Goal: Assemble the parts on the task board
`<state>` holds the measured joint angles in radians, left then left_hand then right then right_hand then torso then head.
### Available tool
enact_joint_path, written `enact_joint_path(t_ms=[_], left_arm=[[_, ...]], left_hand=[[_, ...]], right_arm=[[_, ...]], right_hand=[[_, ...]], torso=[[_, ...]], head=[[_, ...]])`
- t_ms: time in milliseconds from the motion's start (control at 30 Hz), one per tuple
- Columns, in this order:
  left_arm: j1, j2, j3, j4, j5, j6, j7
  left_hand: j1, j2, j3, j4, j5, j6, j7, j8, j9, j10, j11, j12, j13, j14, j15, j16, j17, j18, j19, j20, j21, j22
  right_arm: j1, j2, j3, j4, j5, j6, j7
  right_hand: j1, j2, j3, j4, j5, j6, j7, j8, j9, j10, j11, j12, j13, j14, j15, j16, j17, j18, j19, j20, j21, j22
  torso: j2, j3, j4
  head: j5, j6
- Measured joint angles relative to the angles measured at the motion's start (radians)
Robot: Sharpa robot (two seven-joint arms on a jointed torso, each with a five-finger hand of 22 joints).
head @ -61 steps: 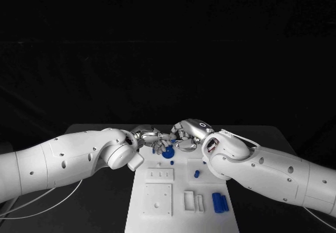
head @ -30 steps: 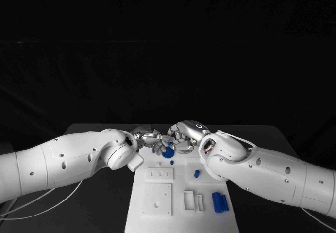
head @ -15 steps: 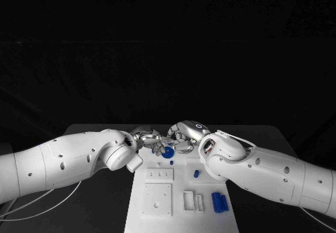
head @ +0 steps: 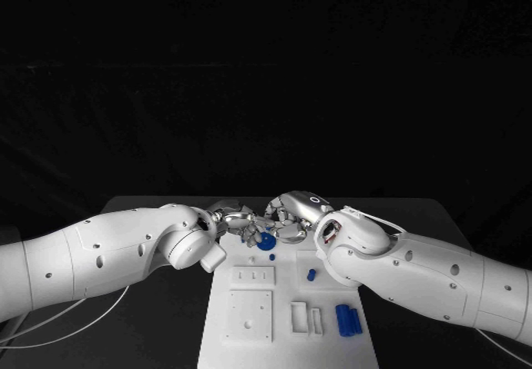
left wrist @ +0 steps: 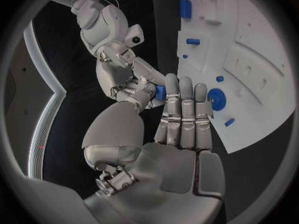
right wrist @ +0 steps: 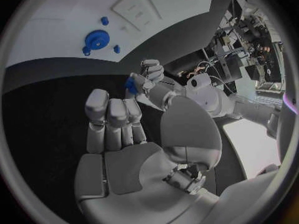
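Meeting above the task board's (head: 286,342) far end, both hands nearly touch. Right hand pinches a small blue part (right wrist: 131,83); left hand fingers straight, together, holding nothing.

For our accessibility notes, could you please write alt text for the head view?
The left hand and right hand nearly touch over the far end of the white task board, beside a round blue part. Nearer, a small blue part and two long blue parts lie on its right.
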<state>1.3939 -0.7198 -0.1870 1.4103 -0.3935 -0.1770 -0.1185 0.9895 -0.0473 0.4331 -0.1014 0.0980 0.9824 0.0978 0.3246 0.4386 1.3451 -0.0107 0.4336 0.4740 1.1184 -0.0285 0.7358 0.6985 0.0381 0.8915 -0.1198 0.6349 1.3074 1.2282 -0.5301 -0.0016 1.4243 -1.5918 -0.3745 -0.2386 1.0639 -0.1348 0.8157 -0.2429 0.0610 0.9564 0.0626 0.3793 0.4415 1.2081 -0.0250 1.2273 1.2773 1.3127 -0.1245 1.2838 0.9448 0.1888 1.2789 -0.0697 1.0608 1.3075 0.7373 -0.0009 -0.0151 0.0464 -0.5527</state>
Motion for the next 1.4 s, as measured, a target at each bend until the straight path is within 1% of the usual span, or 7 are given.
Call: enact_joint_path(t_ms=[167,367,433,500,1167,1300,1400], left_arm=[[0.0,0.0,0.0,-0.001,0.001,0.002,-0.001],[0.0,0.0,0.0,-0.002,0.003,0.003,-0.002],[0.0,0.0,0.0,-0.002,0.004,0.003,-0.002],[0.0,0.0,0.0,-0.001,0.005,0.004,-0.002],[-0.002,-0.002,0.0,0.001,0.002,0.01,-0.011],[-0.002,-0.002,0.0,0.002,0.001,0.006,-0.011],[-0.002,-0.002,0.0,0.003,-0.002,0.003,-0.011]], left_hand=[[-0.015,0.015,0.003,-0.003,0.006,0.002,0.002,0.0,-0.001,0.0,0.0,0.0,0.002,0.0,0.0,0.004,-0.003,0.0,0.0,0.0,0.004,0.0],[-0.027,0.07,0.031,-0.034,0.045,0.029,-0.003,0.008,0.002,-0.002,-0.002,0.0,0.005,-0.01,0.002,0.004,-0.009,-0.001,-0.018,0.007,0.004,0.0],[-0.019,0.063,0.109,-0.033,-0.025,0.035,-0.002,0.009,0.002,-0.003,-0.003,0.0,0.005,-0.011,0.004,0.005,-0.014,-0.001,-0.018,0.007,0.004,0.0],[-0.017,0.062,0.142,-0.031,-0.033,0.038,0.001,0.009,0.003,-0.003,-0.003,0.0,0.006,-0.011,0.004,0.008,-0.015,-0.001,-0.018,0.007,0.004,0.0],[-0.036,0.056,0.21,-0.069,0.006,0.049,0.011,0.027,0.004,0.027,-0.02,0.015,0.027,0.006,-0.013,0.045,-0.011,-0.001,-0.018,0.007,0.035,0.0],[-0.04,0.052,0.212,-0.08,0.022,0.054,0.015,0.033,0.004,0.041,-0.027,0.023,0.035,0.019,-0.019,0.066,-0.006,0.0,-0.018,0.007,0.048,0.0],[-0.043,0.05,0.213,-0.08,0.025,0.057,0.015,0.04,0.004,0.05,-0.034,0.029,0.04,0.027,-0.027,0.075,-0.003,0.0,-0.018,0.007,0.05,0.0]], right_arm=[[0.0,0.0,0.0,0.001,0.0,0.001,0.0],[0.0,0.0,0.0,0.001,0.0,0.002,0.0],[0.0,0.0,0.0,0.0,0.0,0.002,0.0],[-0.001,0.001,0.0,0.0,0.0,0.003,0.0],[-0.004,0.003,-0.001,-0.003,0.004,0.008,0.004],[-0.003,0.004,-0.001,-0.01,0.014,0.006,0.01],[-0.003,0.002,-0.002,-0.016,0.024,0.0,0.016]], right_hand=[[0.0,0.0,0.0,0.0,0.0,0.0,0.0,0.0,-0.001,0.0,0.0,0.0,0.0,0.0,0.0,0.0,0.0,0.0,0.0,0.0,0.0,0.0],[0.0,0.0,0.0,0.0,0.0,0.0,0.0,0.0,-0.001,0.0,0.0,0.0,0.0,0.0,0.0,0.0,0.0,0.0,0.0,0.0,0.0,0.0],[0.0,0.0,0.0,0.0,0.0,0.0,0.0,0.0,-0.004,0.0,0.0,0.0,0.0,0.0,0.0,0.0,0.0,0.001,0.0,0.0,0.0,0.0],[0.0,0.0,0.0,0.0,0.0,0.0,0.0,0.0,-0.004,0.0,0.0,0.0,0.0,0.0,0.0,0.0,0.0,0.001,0.0,0.0,0.0,0.0],[-0.001,-0.004,0.006,0.0,0.0,0.003,-0.003,-0.003,0.0,0.0,0.0,-0.004,-0.004,0.002,0.002,-0.004,0.0,0.003,0.0,0.0,0.0,0.0],[0.003,-0.023,0.004,0.002,0.014,0.023,-0.021,-0.009,-0.001,-0.029,0.005,-0.035,-0.027,0.002,0.002,-0.007,-0.001,0.018,0.0,0.0,0.0,0.0],[-0.026,-0.062,-0.017,0.019,0.022,0.028,-0.008,-0.018,-0.005,-0.073,0.01,-0.076,-0.059,0.002,0.002,-0.008,-0.002,0.019,0.0,0.001,0.0,0.0]], torso=[[0.0,0.0,0.0],[0.0,0.0,0.0],[0.0,0.0,0.0],[0.0,-0.0002,0.0],[0.0,-0.0004,0.0001],[0.0,-0.0003,0.0],[0.0,-0.0002,-0.0001]], head=[[0.001,0.0],[0.001,0.0],[0.001,-0.001],[0.001,-0.001],[0.001,-0.003],[0.002,-0.003],[0.003,-0.003]])
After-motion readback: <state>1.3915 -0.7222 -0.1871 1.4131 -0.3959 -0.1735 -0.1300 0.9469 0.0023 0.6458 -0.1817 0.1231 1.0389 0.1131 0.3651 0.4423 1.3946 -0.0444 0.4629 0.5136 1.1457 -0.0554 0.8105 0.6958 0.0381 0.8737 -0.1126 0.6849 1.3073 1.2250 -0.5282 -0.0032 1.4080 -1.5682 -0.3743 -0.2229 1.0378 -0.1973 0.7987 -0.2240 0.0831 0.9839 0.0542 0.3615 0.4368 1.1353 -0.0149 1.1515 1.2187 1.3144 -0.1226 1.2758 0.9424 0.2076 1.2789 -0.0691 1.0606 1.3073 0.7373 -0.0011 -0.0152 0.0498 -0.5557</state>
